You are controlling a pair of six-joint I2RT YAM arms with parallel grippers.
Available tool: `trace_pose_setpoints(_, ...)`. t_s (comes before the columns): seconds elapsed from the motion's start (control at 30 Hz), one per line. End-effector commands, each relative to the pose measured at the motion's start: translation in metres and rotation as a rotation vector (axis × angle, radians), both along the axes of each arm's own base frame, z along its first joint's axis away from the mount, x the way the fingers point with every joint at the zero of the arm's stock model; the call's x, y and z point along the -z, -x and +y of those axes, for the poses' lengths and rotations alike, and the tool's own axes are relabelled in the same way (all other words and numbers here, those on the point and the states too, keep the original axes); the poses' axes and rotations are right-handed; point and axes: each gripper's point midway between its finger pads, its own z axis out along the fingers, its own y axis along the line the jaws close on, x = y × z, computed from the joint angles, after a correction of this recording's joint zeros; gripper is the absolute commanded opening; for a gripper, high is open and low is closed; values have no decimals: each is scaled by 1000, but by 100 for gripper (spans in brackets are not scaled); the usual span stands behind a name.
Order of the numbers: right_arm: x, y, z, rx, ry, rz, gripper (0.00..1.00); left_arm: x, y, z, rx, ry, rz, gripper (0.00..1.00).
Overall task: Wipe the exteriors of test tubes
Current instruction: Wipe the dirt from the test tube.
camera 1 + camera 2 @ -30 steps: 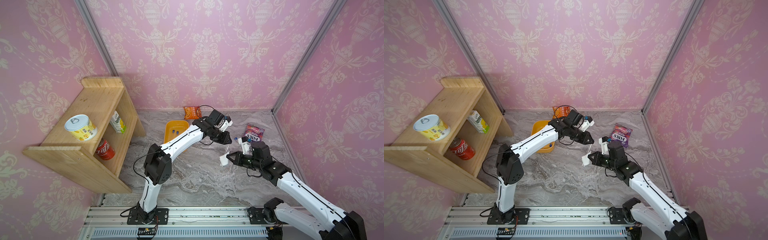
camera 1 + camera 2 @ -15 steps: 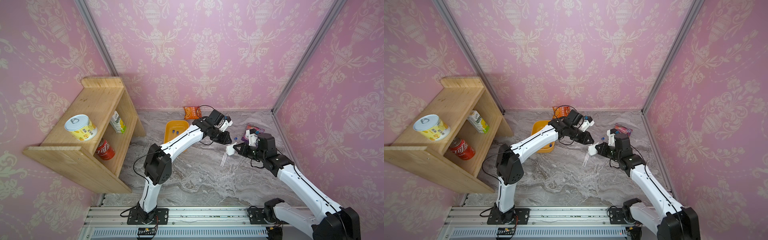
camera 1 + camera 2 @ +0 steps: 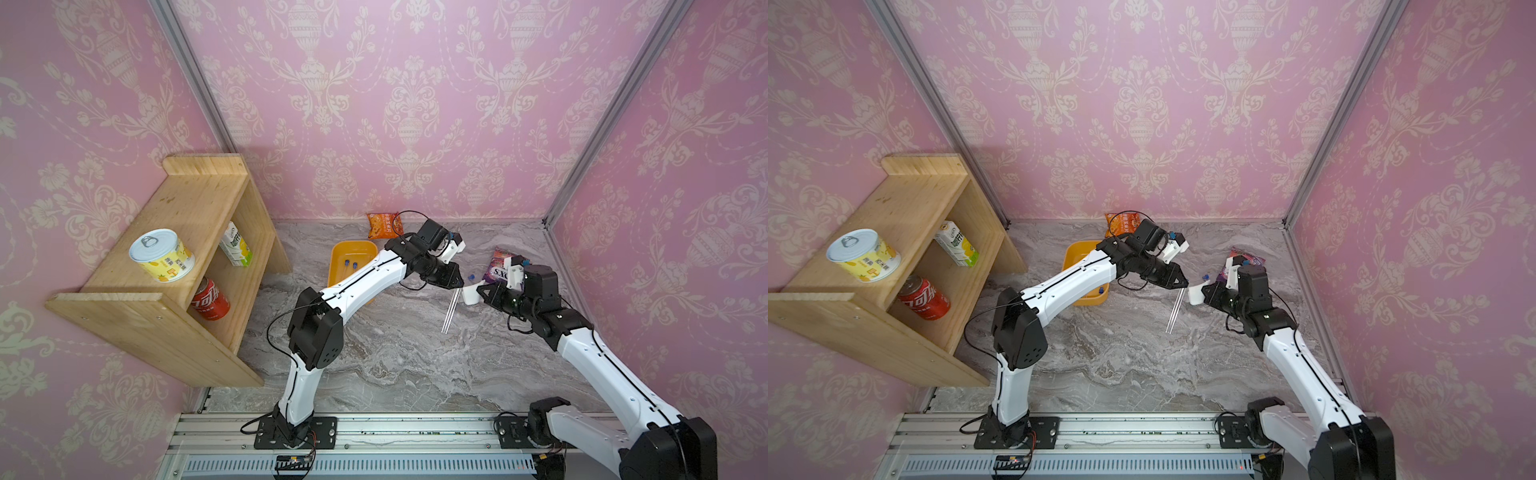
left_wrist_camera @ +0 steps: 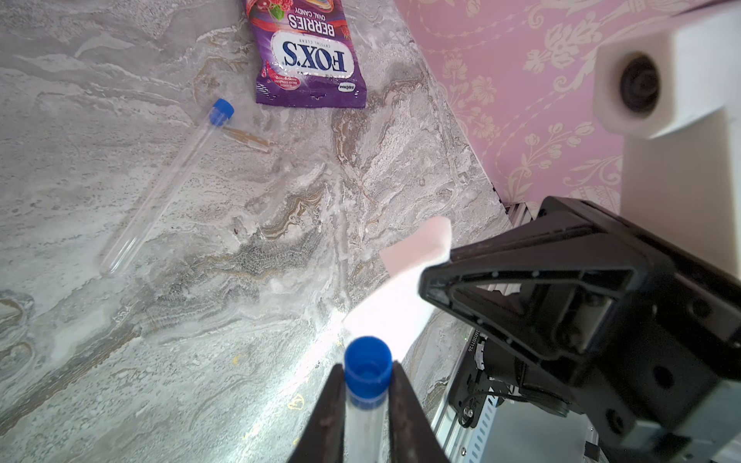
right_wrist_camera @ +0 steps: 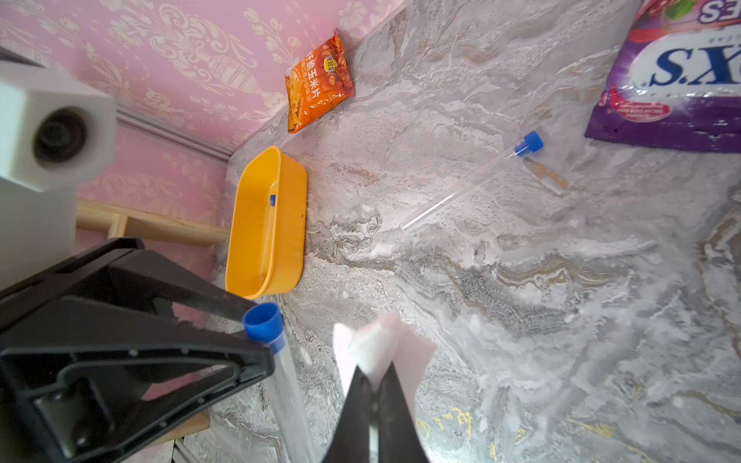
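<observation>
My left gripper (image 4: 365, 377) is pinched narrow on a thin clear test tube with a blue cap (image 3: 451, 307), just under the cap; it hangs over the grey marble table (image 3: 395, 365). My right gripper (image 5: 375, 377) is squeezed tight on a white folded wipe (image 5: 381, 344), just beside that cap. Farther out, a second clear capped tube (image 4: 160, 188) lies flat near a purple candy bag (image 4: 308, 60). In the yellow plastic tub (image 5: 290, 224) lie two more tubes (image 3: 345, 262).
</observation>
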Motion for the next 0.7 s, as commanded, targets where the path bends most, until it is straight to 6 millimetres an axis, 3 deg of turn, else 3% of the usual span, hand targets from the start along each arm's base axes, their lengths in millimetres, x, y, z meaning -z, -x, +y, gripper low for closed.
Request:
trace_pose_setpoints(0.0, -4, -8, 0, 1, -6, -32, 0, -17, 0, -1, 0, 45, -5, 20)
trace_pose_setpoints(0.2, -19, -6, 32, -113, -201, -72, 0, -18, -1, -1, -2, 50, -6, 20)
trace_pose_setpoints(0.37, -26, 8, 51, -188, -234, -75, 0, -17, -2, -2, -2, 50, -9, 20)
trace_pose_setpoints(0.67, 0, 39, 65, -219, -238, -11, 0, -16, -4, -3, -5, 50, -9, 21)
